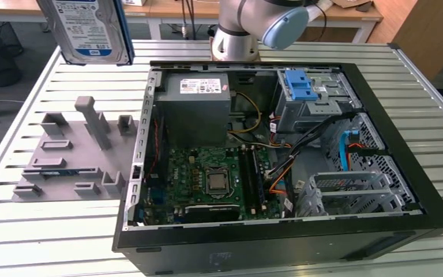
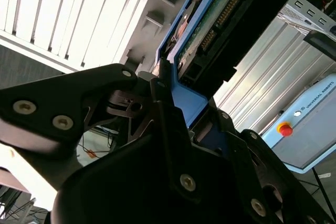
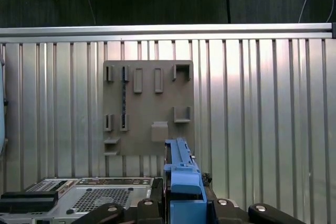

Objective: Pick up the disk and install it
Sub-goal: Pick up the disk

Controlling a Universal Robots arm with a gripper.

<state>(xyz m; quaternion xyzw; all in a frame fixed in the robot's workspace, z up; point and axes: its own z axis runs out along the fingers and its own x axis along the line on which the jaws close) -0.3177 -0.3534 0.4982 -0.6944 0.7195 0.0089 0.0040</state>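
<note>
The disk (image 1: 89, 27) hangs upright in the air at the exterior view's upper left, above the slatted table; it is silver with a blue-and-white label and a blue rail frame. In the second wrist view my gripper (image 2: 173, 85) is shut on the disk (image 2: 220, 11), with black fingers (image 2: 163, 103) clamping its blue rail and the circuit board side showing. The first wrist view looks straight down, with the blue rail (image 3: 181, 174) standing between the gripper's (image 3: 185, 195) fingers.
An open computer case (image 1: 406, 228) lies on the slatted table (image 1: 44, 242), holding a grey power supply box (image 1: 198, 98), a motherboard (image 1: 214, 179), a blue-latched drive bay (image 1: 304, 86) and a metal cage (image 1: 352, 190). A grey fixture plate (image 1: 75, 158) sits beside it.
</note>
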